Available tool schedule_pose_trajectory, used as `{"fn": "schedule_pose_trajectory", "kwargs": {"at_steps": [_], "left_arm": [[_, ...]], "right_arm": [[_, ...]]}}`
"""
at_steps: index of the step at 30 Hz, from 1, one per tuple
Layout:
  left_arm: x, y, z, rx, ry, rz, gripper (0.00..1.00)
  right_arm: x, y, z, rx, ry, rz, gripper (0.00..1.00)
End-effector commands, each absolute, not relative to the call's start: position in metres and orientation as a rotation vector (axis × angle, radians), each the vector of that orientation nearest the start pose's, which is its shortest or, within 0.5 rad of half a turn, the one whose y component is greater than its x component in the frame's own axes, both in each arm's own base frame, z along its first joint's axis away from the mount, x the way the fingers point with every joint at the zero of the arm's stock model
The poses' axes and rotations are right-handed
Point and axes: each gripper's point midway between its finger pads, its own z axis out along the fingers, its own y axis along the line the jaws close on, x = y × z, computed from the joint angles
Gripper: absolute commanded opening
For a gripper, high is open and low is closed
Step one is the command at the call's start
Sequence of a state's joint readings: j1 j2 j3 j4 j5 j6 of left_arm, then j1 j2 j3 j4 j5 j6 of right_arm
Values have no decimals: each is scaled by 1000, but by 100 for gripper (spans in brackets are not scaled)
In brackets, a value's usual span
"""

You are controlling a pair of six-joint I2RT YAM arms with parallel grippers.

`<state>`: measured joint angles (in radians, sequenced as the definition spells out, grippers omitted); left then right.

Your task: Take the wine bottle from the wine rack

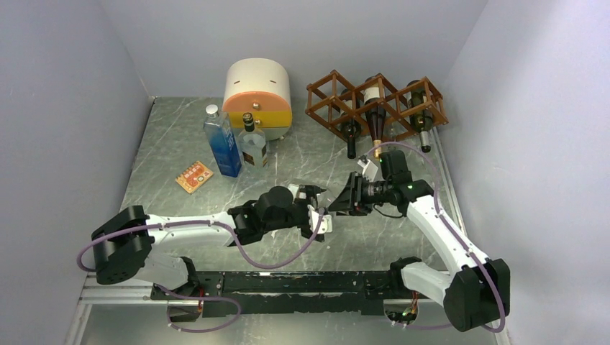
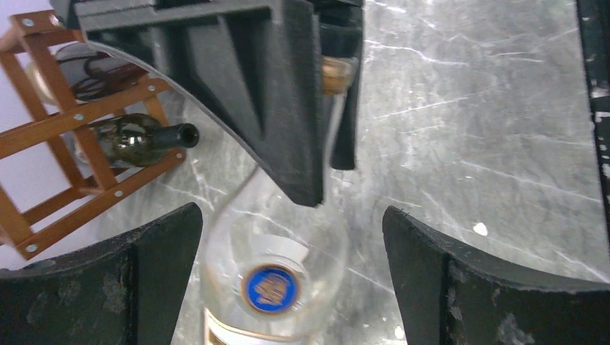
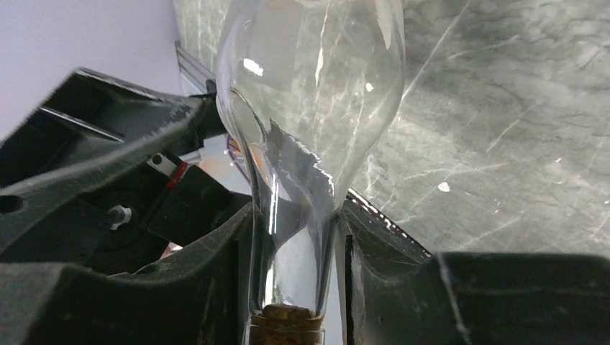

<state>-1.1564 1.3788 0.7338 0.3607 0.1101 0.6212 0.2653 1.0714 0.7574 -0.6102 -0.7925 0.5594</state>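
Note:
The reddish-brown wine rack (image 1: 374, 104) stands at the back right and holds three dark bottles, necks toward me: left (image 1: 350, 135), middle (image 1: 374, 118), right (image 1: 420, 122). My right gripper (image 1: 347, 200) (image 3: 296, 215) is shut on the neck of a clear glass bottle (image 3: 309, 93) with a cork (image 3: 284, 320), held low over the table's middle. My left gripper (image 1: 321, 210) (image 2: 291, 237) is open, its fingers on either side of that bottle's body (image 2: 273, 251), which bears a blue round emblem. The rack (image 2: 65, 136) and a dark bottle (image 2: 140, 138) also show in the left wrist view.
A cream-and-orange rounded box (image 1: 257, 90) stands at the back centre. A tall blue bottle (image 1: 221, 141) and a short clear bottle with a black cap (image 1: 252, 144) stand in front of it. An orange card (image 1: 194, 177) lies to the left. Grey walls close in both sides.

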Motion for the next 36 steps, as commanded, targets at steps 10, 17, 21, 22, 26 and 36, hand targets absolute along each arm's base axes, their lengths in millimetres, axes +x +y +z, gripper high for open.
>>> {"fn": "schedule_pose_trajectory", "kwargs": {"at_steps": [10, 17, 21, 22, 26, 36], "left_arm": [[177, -401, 167, 1526, 1058, -351, 95], [188, -398, 168, 1518, 1092, -282, 65], [192, -397, 173, 1487, 1109, -261, 24], [194, -396, 174, 1481, 1113, -257, 18], [197, -395, 179, 1445, 1123, -248, 7], [200, -391, 187, 1380, 1132, -250, 7]], "right_arm": [[164, 249, 224, -416, 2326, 1495, 0], [162, 247, 232, -473, 2323, 1431, 0], [166, 240, 230, -468, 2343, 1337, 10], [167, 238, 230, -468, 2348, 1314, 13], [178, 227, 234, -440, 2345, 1170, 35], [208, 189, 280, -354, 2256, 815, 72]]}}
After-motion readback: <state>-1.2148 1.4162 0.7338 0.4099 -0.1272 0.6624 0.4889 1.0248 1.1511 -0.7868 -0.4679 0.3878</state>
